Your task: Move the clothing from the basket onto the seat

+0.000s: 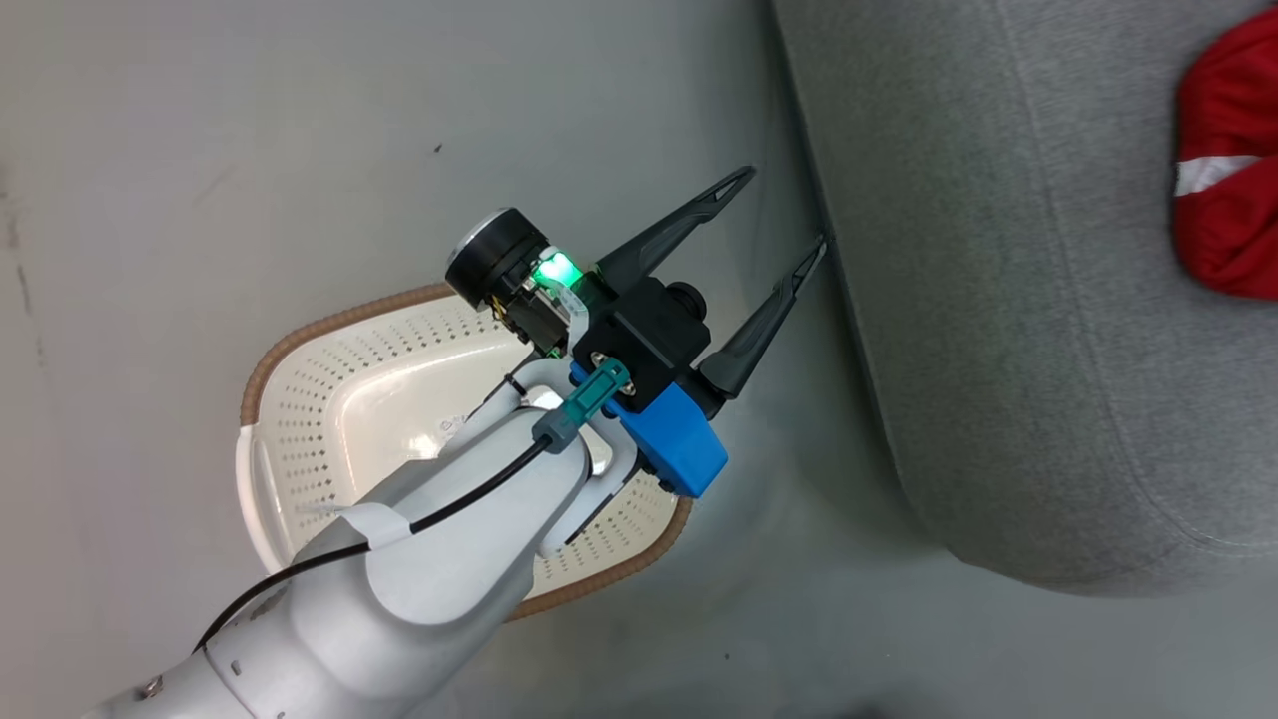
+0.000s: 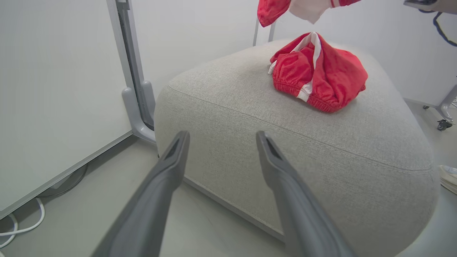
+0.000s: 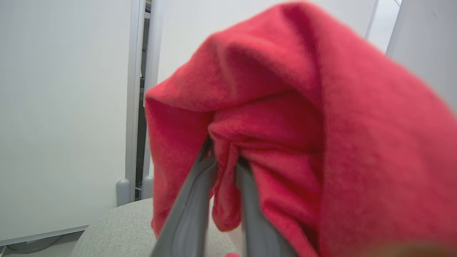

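fingers of left gripper [image 1: 787,206] spread wide apart, hovering over grey floor [image 1: 150,200] betw small cream-white perforated plastic basket w/ brown woven-look rim [image 1: 262,369] on near left and large light grey fabric sofa seat [image 1: 998,300] on right. bright red garment w/ white stripes [image 2: 317,71] lies bunched on top of seat. right gripper [image 3: 226,157] is pressed together on a fold of 2nd bright red soft garment [image 3: 285,107], hanging above seat.

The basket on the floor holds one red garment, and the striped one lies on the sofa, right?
No: the head view shows the basket empty. The other red garment is pinched in the right fingers, seen in the right wrist view. The striped garment does lie on the sofa.
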Controlling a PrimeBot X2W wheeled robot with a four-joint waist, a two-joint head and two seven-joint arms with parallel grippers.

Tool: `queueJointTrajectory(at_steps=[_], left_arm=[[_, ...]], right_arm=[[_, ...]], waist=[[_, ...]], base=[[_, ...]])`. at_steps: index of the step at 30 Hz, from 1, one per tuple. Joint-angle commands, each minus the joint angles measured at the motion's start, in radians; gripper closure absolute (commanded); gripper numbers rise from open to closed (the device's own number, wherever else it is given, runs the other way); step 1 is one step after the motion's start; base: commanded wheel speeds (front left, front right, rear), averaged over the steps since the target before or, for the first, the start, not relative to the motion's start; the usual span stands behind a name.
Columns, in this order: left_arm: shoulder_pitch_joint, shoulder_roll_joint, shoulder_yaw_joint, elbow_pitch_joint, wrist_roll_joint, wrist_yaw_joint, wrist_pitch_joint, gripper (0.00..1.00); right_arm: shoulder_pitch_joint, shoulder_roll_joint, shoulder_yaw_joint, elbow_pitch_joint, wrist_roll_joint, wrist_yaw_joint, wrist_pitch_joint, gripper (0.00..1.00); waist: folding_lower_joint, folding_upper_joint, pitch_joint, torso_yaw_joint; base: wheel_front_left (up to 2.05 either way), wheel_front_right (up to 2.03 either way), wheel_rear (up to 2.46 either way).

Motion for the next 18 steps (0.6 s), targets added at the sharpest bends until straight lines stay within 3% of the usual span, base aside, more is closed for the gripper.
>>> queueJointTrajectory(at_steps=[1,14,15,16,17,18], left_arm=[[-0.019,0.005,0.001,-0.001,0.006,0.005,-0.002,0.0],[-0.014,0.002,-0.009,0.013,-0.008,0.008,-0.015,0.0],[-0.012,0.001,-0.009,0.016,-0.008,0.008,-0.018,0.0],[-0.009,0.001,-0.009,0.019,-0.01,0.009,-0.02,0.0],[-0.005,0.0,-0.009,0.021,-0.013,0.009,-0.022,0.0],[-0.001,-0.002,-0.01,0.024,-0.016,0.009,-0.025,0.0]], right_arm=[[-0.022,-0.014,-0.008,0.04,-0.01,0.0,-0.001,1.0],[-0.059,-0.061,0.053,0.412,0.012,0.0,-0.001,1.0],[-0.059,-0.067,0.057,0.423,0.017,0.0,-0.001,0.73],[-0.051,-0.066,0.061,0.431,0.017,0.0,-0.001,0.2],[-0.042,-0.065,0.065,0.442,0.021,0.0,-0.001,0.0],[-0.031,-0.065,0.071,0.452,0.023,0.0,-0.001,0.0]], waist=[[-0.0001,0.0,0.026,0.022],[-0.0001,0.0,0.009,0.034],[-0.0001,0.0,0.004,0.034],[-0.0001,0.0,-0.004,0.033],[-0.0001,0.0,-0.011,0.033],[-0.0001,0.0,-0.018,0.033]], base=[[0.0,0.0,0.0],[0.0,0.0,0.0],[0.0,0.0,0.0],[0.0,0.0,0.0],[0.0,0.0,0.0],[0.0,0.0,0.0]])
